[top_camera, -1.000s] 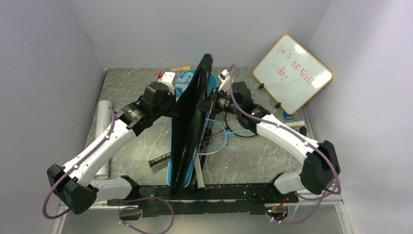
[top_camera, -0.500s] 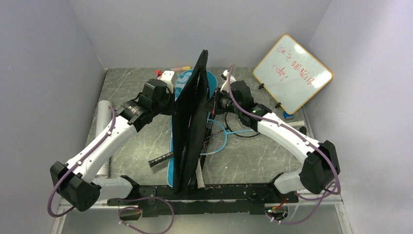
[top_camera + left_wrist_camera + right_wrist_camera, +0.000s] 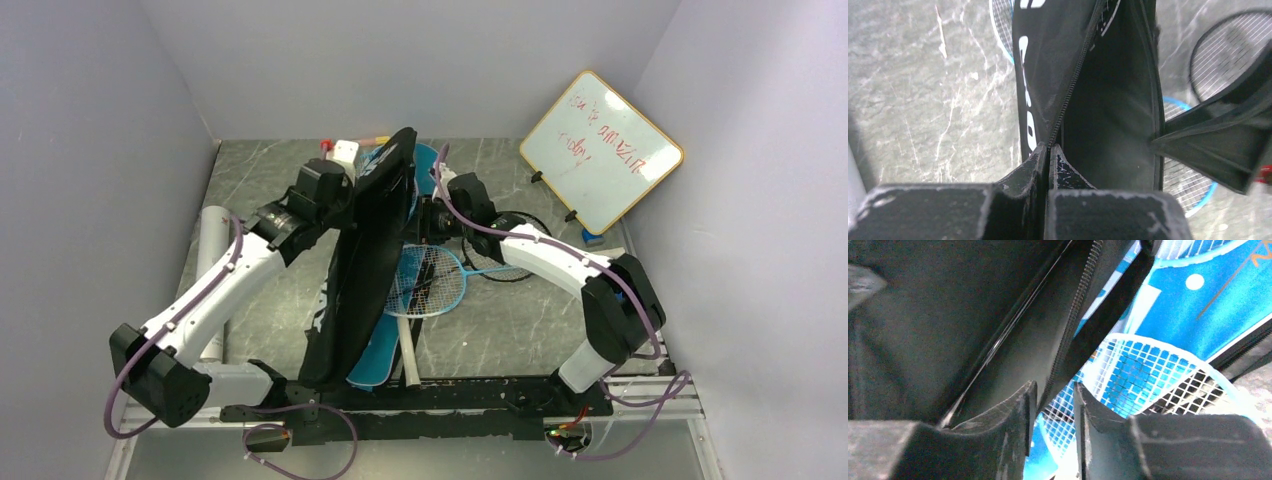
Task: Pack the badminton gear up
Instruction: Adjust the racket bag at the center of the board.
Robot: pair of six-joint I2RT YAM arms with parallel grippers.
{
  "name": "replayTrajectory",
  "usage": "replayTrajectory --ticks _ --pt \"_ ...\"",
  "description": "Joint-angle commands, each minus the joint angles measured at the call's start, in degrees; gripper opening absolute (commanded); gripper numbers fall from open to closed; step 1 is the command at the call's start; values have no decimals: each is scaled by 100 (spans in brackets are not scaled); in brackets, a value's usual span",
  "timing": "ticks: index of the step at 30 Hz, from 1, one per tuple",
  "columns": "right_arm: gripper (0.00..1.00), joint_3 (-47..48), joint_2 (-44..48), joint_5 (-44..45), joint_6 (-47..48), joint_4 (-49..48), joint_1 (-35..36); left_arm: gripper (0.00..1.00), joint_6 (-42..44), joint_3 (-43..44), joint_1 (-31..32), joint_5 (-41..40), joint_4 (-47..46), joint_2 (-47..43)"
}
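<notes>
The black bag (image 3: 365, 250) stands up off the table (image 3: 520, 330) on its long edge, its top leaning towards the left arm's side and its narrow end down near the arms' bases. Its zip is undone and the two sides gape, so the left wrist view looks into a dark, bare-looking interior. White lettering runs along the outer face.

The left gripper (image 3: 1048, 152) is clamped tight on the black bag's zipped rim at the upper part of its left side, the fingers pressed together with the zip teeth running straight out from between them.

The right gripper (image 3: 1054, 390) is at the black bag's other side, also at its upper part. Its fingers stand a little apart, and racket strings show through the gap. The bag's zip edge runs down to just above the fingertips but is not pinched.

Under the black bag lies the blue bag (image 3: 1198, 315), flat on the table, showing past it at both ends. The light-blue racket (image 3: 430, 280) lies just to the right of the black bag, its head resting partly on the blue one. The black racket (image 3: 1225, 65) lies farther right, beneath the right arm.

Well to the right of the black bag, a whiteboard (image 3: 600, 150) with red writing leans on the wall. Well to its left lies a white tube (image 3: 210, 260).
</notes>
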State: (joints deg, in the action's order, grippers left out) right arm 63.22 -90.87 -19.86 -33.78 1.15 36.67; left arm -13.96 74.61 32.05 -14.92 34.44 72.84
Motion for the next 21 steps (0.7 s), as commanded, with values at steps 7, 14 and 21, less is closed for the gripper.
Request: replayTrajectory --ticks 7,14,21 --pt "52 -800 642 499 19 229 -208 5 760 -1163 -26 -425 -845 217" --pt "75 -1896 1737 1645 -489 630 -245 5 1068 -1443 -26 -1467 -1380 -178" --pt "71 -2910 2564 2122 -1207 588 -248 5 1059 -1182 -29 -1972 -1433 -287"
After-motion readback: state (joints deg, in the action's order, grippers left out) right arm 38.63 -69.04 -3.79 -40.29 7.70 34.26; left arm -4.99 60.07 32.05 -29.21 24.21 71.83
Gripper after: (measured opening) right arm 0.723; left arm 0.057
